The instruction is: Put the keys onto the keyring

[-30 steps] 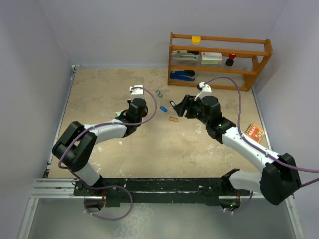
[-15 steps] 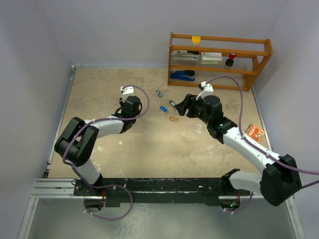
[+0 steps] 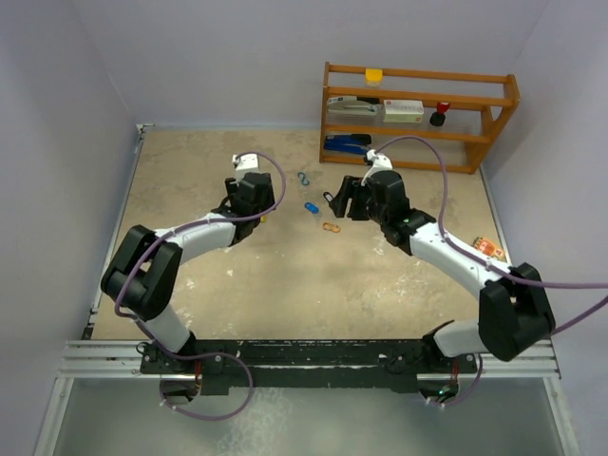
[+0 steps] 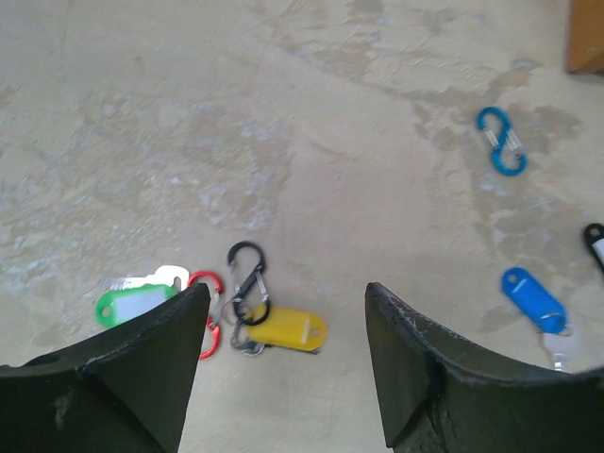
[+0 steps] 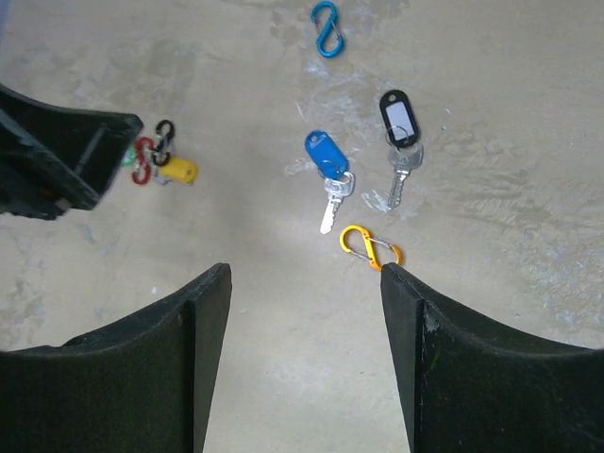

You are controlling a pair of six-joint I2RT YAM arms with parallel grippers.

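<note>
Right wrist: blue key (image 5: 327,159) lies just ahead of spread right pincer (image 5: 304,276).

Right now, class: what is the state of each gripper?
Left gripper: open, holding nothing.
Right gripper: open, holding nothing.

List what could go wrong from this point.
1. The green-tagged key, yellow plastic tag, red S-shaped wire hook and black S-shaped wire hook lie bunched just ahead of the open left hand; closing could catch the wrong piece.
2. The orange S-shaped wire hook lies near the blue-tagged key by the open right hand; a finger may nudge either flat piece away.
</note>
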